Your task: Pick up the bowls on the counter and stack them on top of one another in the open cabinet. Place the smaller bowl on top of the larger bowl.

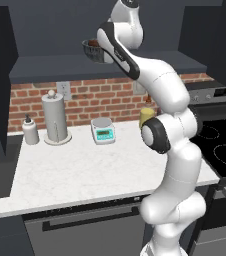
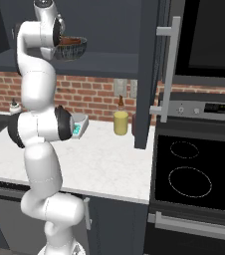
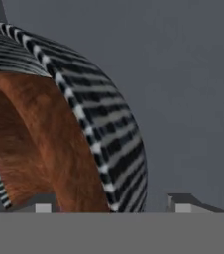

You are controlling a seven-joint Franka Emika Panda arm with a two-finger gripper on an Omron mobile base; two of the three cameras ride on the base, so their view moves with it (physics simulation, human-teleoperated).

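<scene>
- Two grey finger tips [image 3: 43,204] are seen at the bottom of the hand view, at 7 o'clock and 5 o'clock, standing wide apart.
- Between the tips, the rims of both bowls pass, but the gripper [image 3: 111,206] is not clamped on them.
- Closest to the tips is the smaller bowl [image 3: 39,149], brown and smooth, sitting inside the larger bowl [image 3: 111,129].
- Black and white ribs are seen on the outside of the larger bowl.
- Both bowls are seen stacked on the shelf of the open cabinet [image 2: 109,62], at 11 o'clock in the right base view.
- Below the cabinet, the white counter [image 1: 75,170] is seen in front of a red brick wall [image 1: 95,97].
- On the counter, a paper towel roll [image 1: 55,120] and a soap bottle [image 1: 30,131] are placed at 9 o'clock in the left base view.
- A small kitchen scale [image 1: 103,131] is placed near the middle, and a yellow bottle [image 2: 120,119] stands by the wall.
- A black stovetop [image 2: 194,164] is seen at 3 o'clock in the right base view.
</scene>
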